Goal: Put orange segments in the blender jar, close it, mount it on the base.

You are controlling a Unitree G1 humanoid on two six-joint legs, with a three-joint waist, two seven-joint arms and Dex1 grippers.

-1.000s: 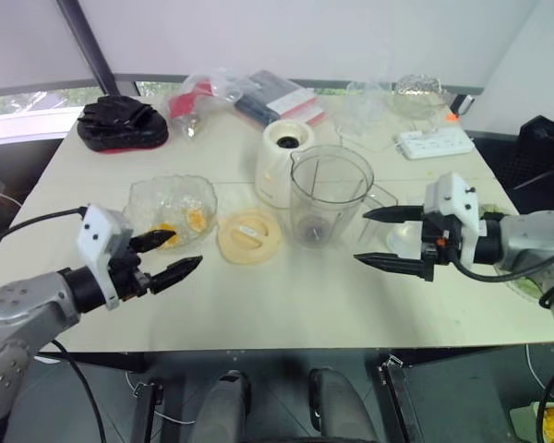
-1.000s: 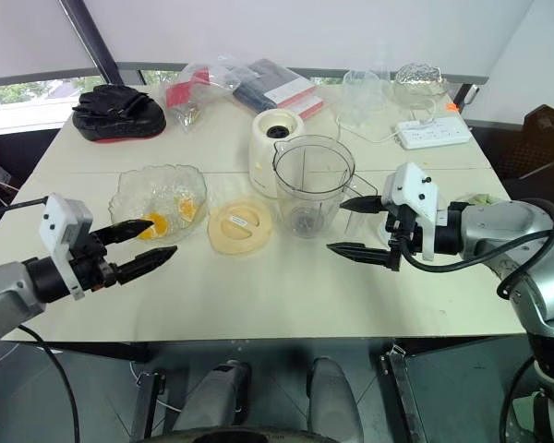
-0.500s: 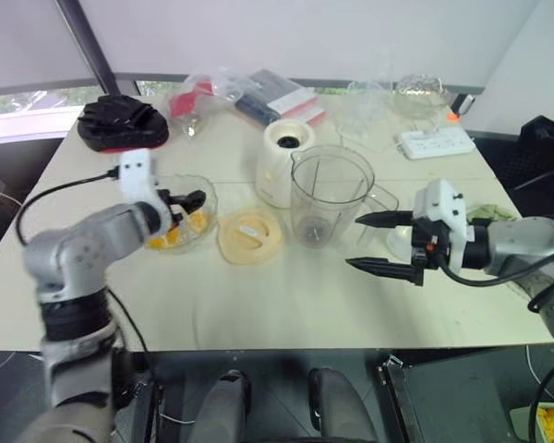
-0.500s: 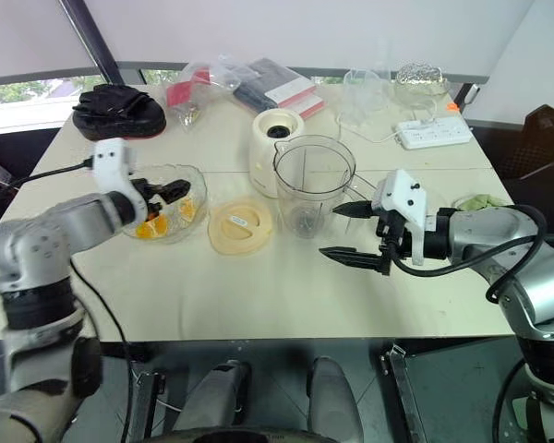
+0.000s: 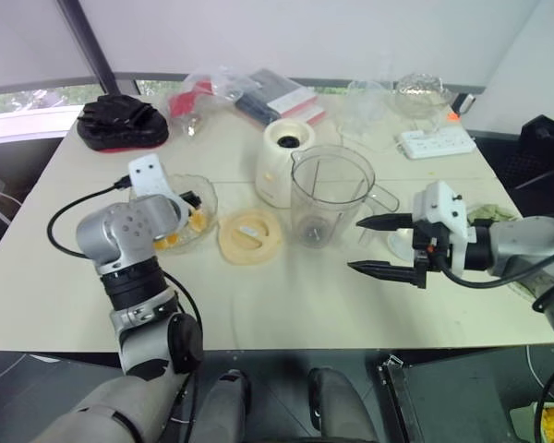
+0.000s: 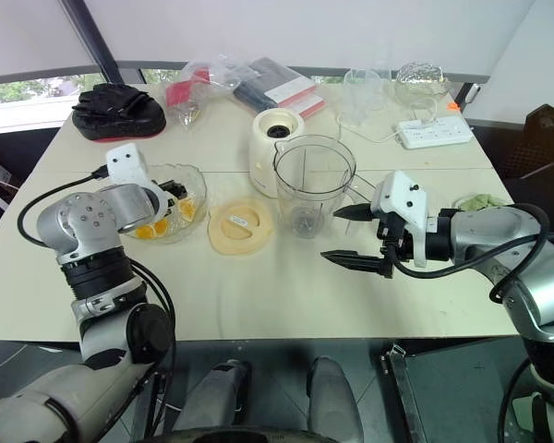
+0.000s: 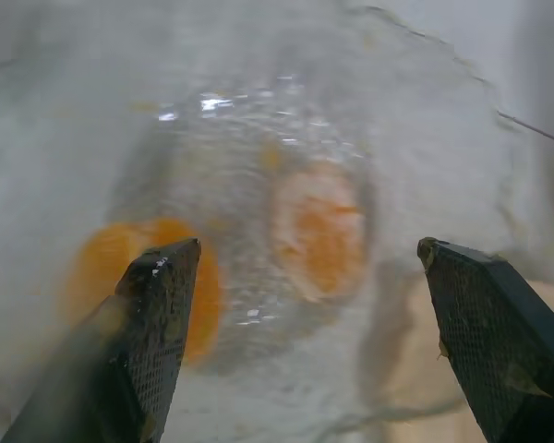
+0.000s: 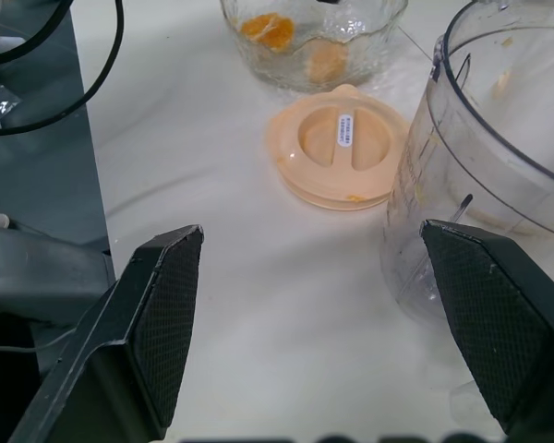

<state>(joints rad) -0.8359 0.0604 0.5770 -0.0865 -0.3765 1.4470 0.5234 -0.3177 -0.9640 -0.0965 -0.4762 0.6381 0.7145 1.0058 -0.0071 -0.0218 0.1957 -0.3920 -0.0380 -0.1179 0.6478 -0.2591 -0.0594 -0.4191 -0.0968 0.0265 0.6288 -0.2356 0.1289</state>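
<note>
A clear glass bowl [image 5: 162, 196] holds orange segments [image 7: 319, 231] at the table's left-middle. My left gripper [image 5: 190, 203] hangs open just over the bowl, its fingers [image 7: 157, 305] straddling one segment without touching it. The empty blender jar [image 5: 331, 192] stands upright in the centre, in front of the white base [image 5: 284, 159]. Its peach lid [image 5: 249, 235] lies flat between bowl and jar. Just right of the jar, above the table, my right gripper [image 5: 355, 245] is open and holds nothing.
A black bag [image 5: 122, 125] lies at the back left, with plastic packets [image 5: 258, 92] beside it. Clear containers [image 5: 415, 88] and a white power strip [image 5: 434, 140] sit at the back right. A green cloth [image 6: 475, 200] lies at the right edge.
My left arm has swung from the table's front edge up to the bowl, and the open gripper now sits over the segments. The right gripper has barely shifted.
</note>
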